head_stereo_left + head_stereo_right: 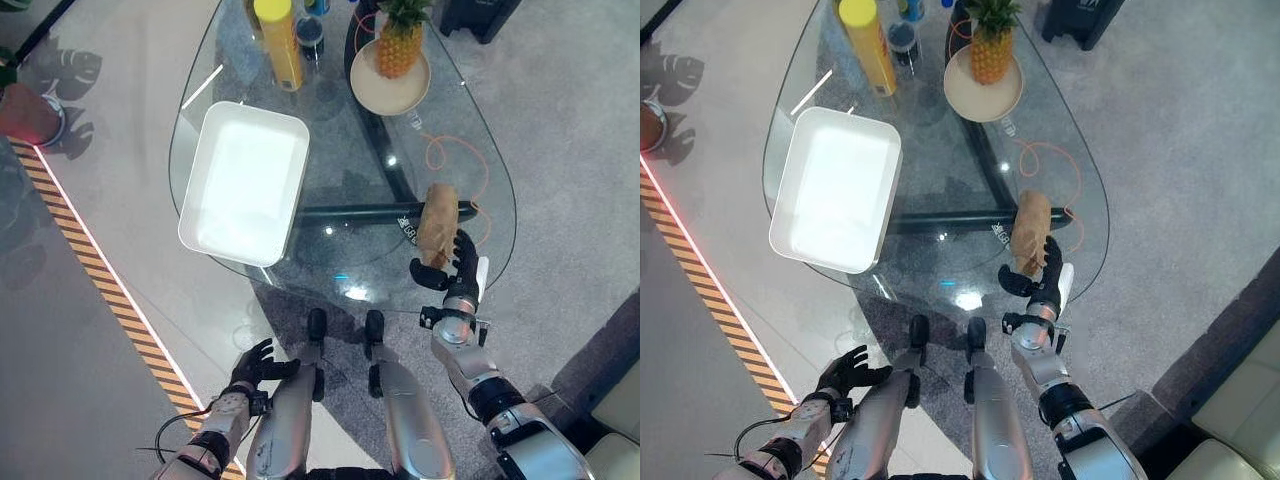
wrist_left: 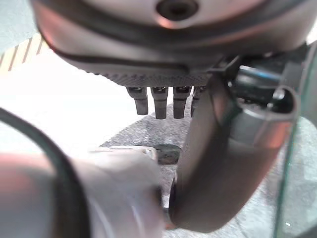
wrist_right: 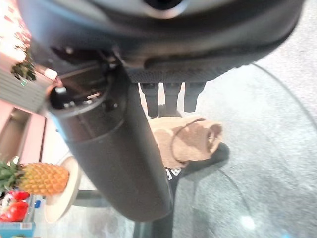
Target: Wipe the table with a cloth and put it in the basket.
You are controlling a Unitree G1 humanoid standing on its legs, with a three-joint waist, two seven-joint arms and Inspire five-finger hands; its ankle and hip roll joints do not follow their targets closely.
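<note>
**Brown cloth at the near edge of the glass table**

We see a rounded glass table (image 1: 470, 150) on a dark metal frame, over grey carpet (image 1: 570, 120). A striped yellow-black line (image 1: 90, 260) crosses the floor. The soft, rolled-up cloth (image 1: 438, 222) lies on the glass; the right robot hand (image 1: 452, 268) is at its near end, fingers straight. A white rectangular basket (image 1: 243, 182), a pineapple (image 1: 398, 40) on a round plate (image 1: 388, 92) and a yellow bottle (image 1: 280, 40) stand farther away. The left robot hand (image 1: 250, 364) hangs low, fingers relaxed.

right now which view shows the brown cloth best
The left eye view: the cloth lies whole on the glass table beyond the right hand. The right eye view matches; the right wrist view shows it partly hidden behind fingers.
</note>
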